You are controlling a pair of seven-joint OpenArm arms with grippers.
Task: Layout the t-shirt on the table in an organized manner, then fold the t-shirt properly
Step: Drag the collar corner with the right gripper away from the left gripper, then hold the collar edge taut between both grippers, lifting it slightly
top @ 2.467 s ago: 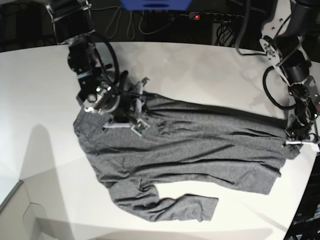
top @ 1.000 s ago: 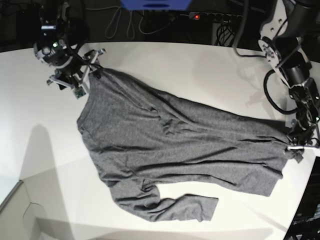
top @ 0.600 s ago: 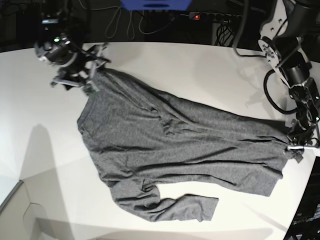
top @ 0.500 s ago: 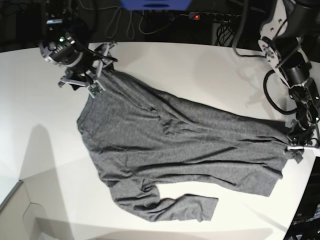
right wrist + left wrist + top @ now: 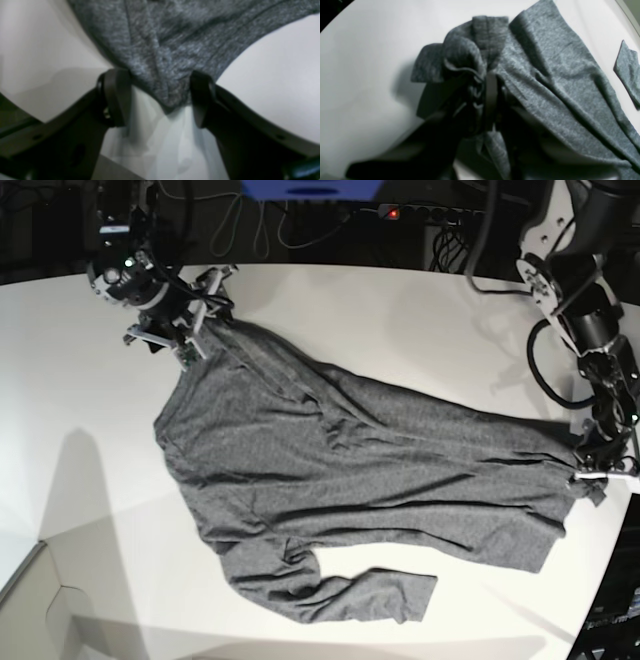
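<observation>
My left hand [image 5: 590, 476] is clamped on a bunched corner of the grey shirt [image 5: 340, 480] at the desk's [image 5: 400, 320] edge, fabric gathered between its fingers [image 5: 491, 100]. My right hand [image 5: 160, 100] stands wide apart at the far corner, a tip of shirt cloth lying between its fingers [image 5: 117, 97], not pinched. The shirt lies spread diagonally across the white desk, one sleeve [image 5: 340, 595] folded beneath.

One t-shirt [image 5: 350, 480] – one table [image 5: 90, 440] – two tools: left [image 5: 590, 477], right [image 5: 205, 315]
</observation>
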